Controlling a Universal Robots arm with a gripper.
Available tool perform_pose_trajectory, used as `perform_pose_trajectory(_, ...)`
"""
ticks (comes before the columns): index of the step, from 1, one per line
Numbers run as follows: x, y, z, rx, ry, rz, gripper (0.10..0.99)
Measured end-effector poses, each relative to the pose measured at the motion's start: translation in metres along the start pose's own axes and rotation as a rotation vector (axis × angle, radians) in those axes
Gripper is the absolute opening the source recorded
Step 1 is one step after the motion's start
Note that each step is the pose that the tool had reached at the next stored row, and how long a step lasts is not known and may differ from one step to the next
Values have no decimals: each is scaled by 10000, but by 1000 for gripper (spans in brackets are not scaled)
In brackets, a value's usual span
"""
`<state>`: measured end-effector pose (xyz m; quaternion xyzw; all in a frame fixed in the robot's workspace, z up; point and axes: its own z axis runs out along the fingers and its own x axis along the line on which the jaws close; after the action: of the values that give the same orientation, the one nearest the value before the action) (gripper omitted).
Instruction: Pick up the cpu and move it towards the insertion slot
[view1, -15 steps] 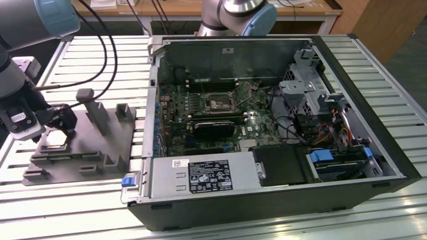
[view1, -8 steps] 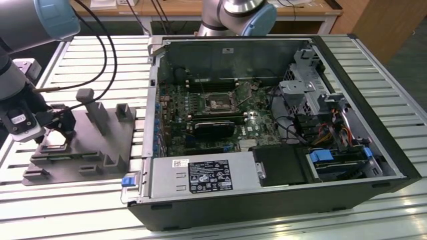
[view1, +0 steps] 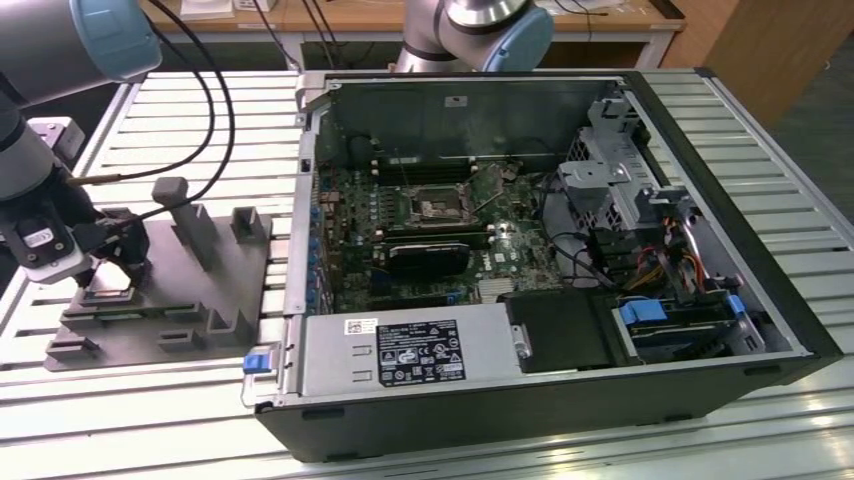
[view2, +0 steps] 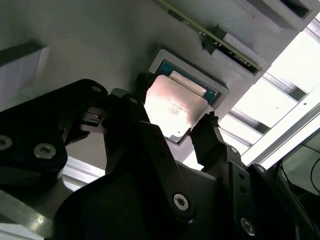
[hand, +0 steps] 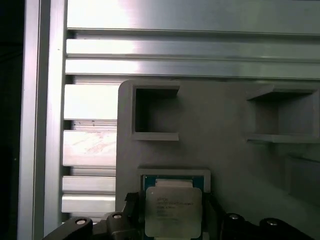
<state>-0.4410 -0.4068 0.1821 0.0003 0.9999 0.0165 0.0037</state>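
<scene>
In both wrist views the cpu (view2: 172, 106) (hand: 173, 209), a flat square chip with a silvery top, sits between the two black fingers of my gripper (view2: 175, 114) (hand: 172, 217). The fingers press on two opposite edges of the chip. It still sits in its square nest (view2: 212, 90) in the grey fixture block (view1: 180, 290). In the exterior view the gripper (view1: 100, 275) hangs over the block's end at the exterior view's left. The insertion slot (view1: 438, 205) lies on the motherboard inside the open computer case, well to the right of the gripper.
The open computer case (view1: 787, 320) lies on its side on the slatted aluminium table (view1: 147, 410). A black card (view1: 427, 258) sits below the socket, with drive cages and cables at the right. Upright posts (view1: 187, 220) rise from the fixture block beside the gripper.
</scene>
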Motion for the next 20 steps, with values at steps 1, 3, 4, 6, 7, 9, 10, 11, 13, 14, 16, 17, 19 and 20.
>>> perform_pose_trajectory(1,-1,1,1,1,-1,4,616)
perform_pose_trajectory(3,0,1,2,2,1,9,616)
perform_pose_trajectory(4,0,1,3,2,1,10,545)
perform_pose_trajectory(6,-1,2,4,0,0,12,545)
perform_pose_trajectory(7,-2,2,5,0,-1,12,545)
perform_pose_trajectory(9,-2,1,5,0,-1,11,545)
perform_pose_trajectory(10,-3,1,2,-1,-2,11,545)
perform_pose_trajectory(11,-4,2,-3,-2,-3,11,545)
perform_pose_trajectory(13,-4,3,-35,-1,-2,11,545)
perform_pose_trajectory(14,-5,3,-56,0,-2,11,545)
perform_pose_trajectory(16,-5,4,-89,0,-2,11,545)
perform_pose_trajectory(17,-5,5,-102,0,-1,11,545)
perform_pose_trajectory(19,-6,5,-128,0,-1,11,545)
perform_pose_trajectory(20,-6,6,-137,-3,-1,11,545)
